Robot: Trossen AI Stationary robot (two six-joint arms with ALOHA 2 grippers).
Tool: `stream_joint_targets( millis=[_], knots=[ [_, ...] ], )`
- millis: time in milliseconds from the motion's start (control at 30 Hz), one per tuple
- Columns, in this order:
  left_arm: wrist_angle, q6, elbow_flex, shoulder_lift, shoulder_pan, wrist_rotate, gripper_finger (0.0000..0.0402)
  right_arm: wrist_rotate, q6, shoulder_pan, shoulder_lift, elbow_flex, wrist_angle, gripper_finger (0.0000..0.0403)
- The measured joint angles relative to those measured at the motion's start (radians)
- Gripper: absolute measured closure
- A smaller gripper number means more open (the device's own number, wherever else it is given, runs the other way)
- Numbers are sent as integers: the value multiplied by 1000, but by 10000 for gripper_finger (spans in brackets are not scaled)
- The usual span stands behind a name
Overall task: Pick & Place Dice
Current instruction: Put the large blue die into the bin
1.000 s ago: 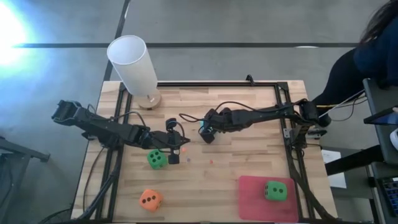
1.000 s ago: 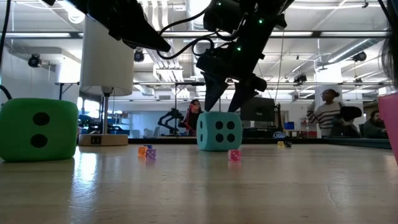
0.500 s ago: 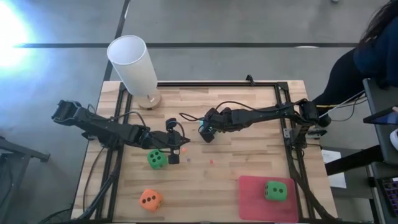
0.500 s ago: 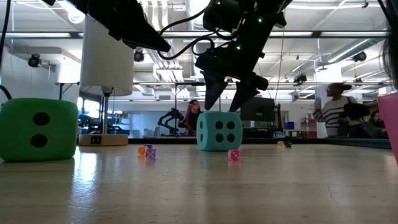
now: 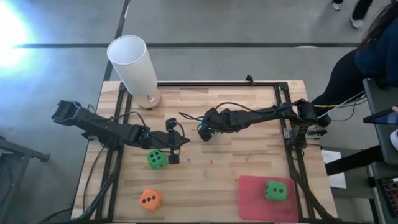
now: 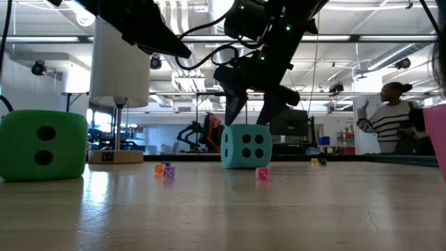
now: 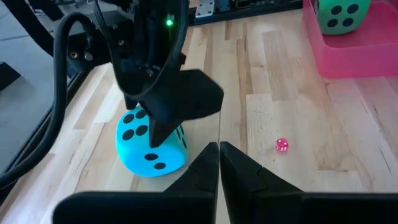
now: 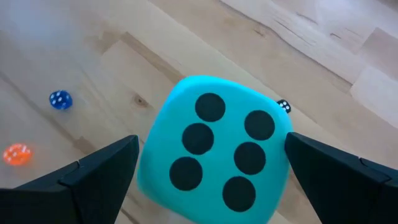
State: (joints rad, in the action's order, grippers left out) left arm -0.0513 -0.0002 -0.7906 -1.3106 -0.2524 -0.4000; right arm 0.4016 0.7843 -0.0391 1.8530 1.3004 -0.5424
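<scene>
hidden: teal die (image 6: 246,146) mostly under right pincer (image 6: 252,110) from above | look: soft cube, six dark pips up | right pincer: spread, straddling die, mid-surface (image 5: 249,158) | left pincer (image 7: 219,163): closed, empty, nearby

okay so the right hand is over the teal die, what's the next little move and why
Probably lower the right hand straight down, then close. Its fingers are spread open on either side of the teal die, which sits centered between them, but in the low view the tips hang just above the die's top, not yet alongside its faces. The die rests on the table.
</scene>
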Motion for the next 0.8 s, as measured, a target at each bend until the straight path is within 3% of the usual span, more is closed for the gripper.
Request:
stream_joint_targets(
  millis=[800],
  knots=[
    [-6,0,0,0,0,0,382,3,21,0,9,31,-29,3]
  ],
)
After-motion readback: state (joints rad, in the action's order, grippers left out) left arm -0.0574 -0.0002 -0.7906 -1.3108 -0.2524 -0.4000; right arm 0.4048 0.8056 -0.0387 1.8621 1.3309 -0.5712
